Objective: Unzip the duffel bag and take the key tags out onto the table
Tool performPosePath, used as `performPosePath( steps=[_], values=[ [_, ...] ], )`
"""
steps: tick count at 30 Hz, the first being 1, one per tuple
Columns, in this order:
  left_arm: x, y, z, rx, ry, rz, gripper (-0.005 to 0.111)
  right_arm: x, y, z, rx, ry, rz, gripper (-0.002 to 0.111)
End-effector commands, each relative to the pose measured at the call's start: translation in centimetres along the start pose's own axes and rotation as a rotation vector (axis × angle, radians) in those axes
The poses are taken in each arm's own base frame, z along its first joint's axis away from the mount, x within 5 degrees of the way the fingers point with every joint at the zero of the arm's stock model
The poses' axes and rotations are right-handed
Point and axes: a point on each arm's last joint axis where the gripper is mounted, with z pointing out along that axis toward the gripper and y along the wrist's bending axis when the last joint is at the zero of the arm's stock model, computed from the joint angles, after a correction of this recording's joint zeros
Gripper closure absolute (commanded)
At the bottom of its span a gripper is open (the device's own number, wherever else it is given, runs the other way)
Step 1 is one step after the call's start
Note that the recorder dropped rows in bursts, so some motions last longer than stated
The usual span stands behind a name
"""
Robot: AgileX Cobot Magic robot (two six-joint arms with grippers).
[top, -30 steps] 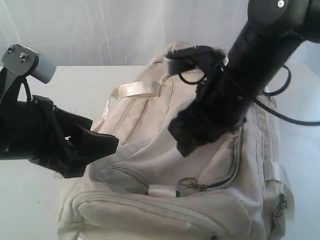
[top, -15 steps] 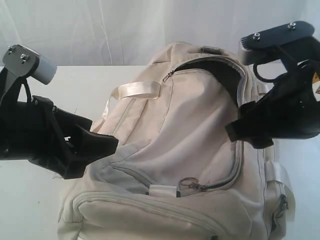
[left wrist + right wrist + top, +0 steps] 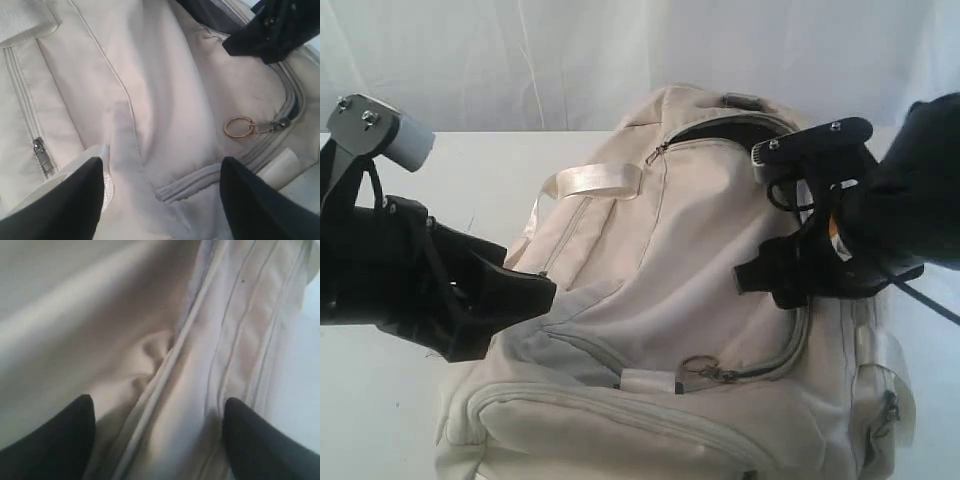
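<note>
Bag position: the large cream fabric duffel bag [image 3: 650, 260] is lying on the wide white counter [image 3: 470, 160], filling the exterior view from 7 o'clock up to 1 o'clock.
Long axis: it is running from the near end at 7 o'clock to the far end at 1 o'clock, with the zipped flap facing up.
Zip: a dark gap [image 3: 740, 128] is showing at the far end, at 1 o'clock. The dark metal pull with its ring [image 3: 698, 368] is sitting near 6 o'clock, and the grey track beyond it is looking closed.
Key tags: they are not showing in any view. They are probably lying inside, under the flap.
Left claw: the left claw [image 3: 161, 170] is standing wide and holding nothing, at the bag's 9 o'clock side, its fingers just over the fabric.
Right claw: the right claw [image 3: 159, 402] is also gaping wide and empty, hovering over the zip track at 3 o'clock.
Risk, flap: the soft flap is likely sagging over the gap, so a reach inside is going blind and may be catching the lining.
Risk, pull: the ring is small and lying flat, so a pinch may be slipping off it.
Risk, bag: with nothing pinning it, the limp bag may be sliding or bunching under a tug.
Risk, strap: the pale webbing strap [image 3: 590, 180] at 11 o'clock may be snagging a finger.
</note>
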Motion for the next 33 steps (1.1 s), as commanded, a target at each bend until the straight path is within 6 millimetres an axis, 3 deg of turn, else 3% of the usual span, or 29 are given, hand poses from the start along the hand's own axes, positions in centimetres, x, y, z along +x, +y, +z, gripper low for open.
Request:
performPosePath(
  steps=[1, 4, 8, 18, 24, 29, 33],
  values=[
    [0.0, -0.4, -0.2, 0.031, 0.011, -0.009, 0.039, -0.7, -0.4, 2.5, 0.161, -0.053, -0.085, 0.081],
    [0.0, -0.4, -0.2, 0.033, 0.012, -0.009, 0.039, -1.6, -0.5, 3.7, 0.244, -0.14, -0.133, 0.108],
    [0.0, -0.5, -0.2, 0.034, 0.014, -0.007, 0.039, -4.2, -0.7, 5.0, 0.259, -0.281, -0.168, 0.108],
    [0.0, -0.5, -0.2, 0.037, 0.019, -0.001, 0.039, -12.7, -2.1, 9.1, 0.058, -0.477, -0.03, 0.108],
    [0.0, -0.5, -0.2, 0.037, 0.019, -0.001, 0.039, -17.4, 0.2, 10.1, -0.175, -0.601, -0.072, 0.108],
    [0.0, -0.5, -0.2, 0.034, 0.016, -0.001, 0.039, -18.6, 3.5, 11.0, -0.484, -0.624, -0.052, 0.108],
    [0.1, -0.5, -0.2, 0.043, 0.025, -0.001, 0.039, -18.4, 4.0, 11.1, -0.564, -0.598, 0.005, 0.108]
  ],
)
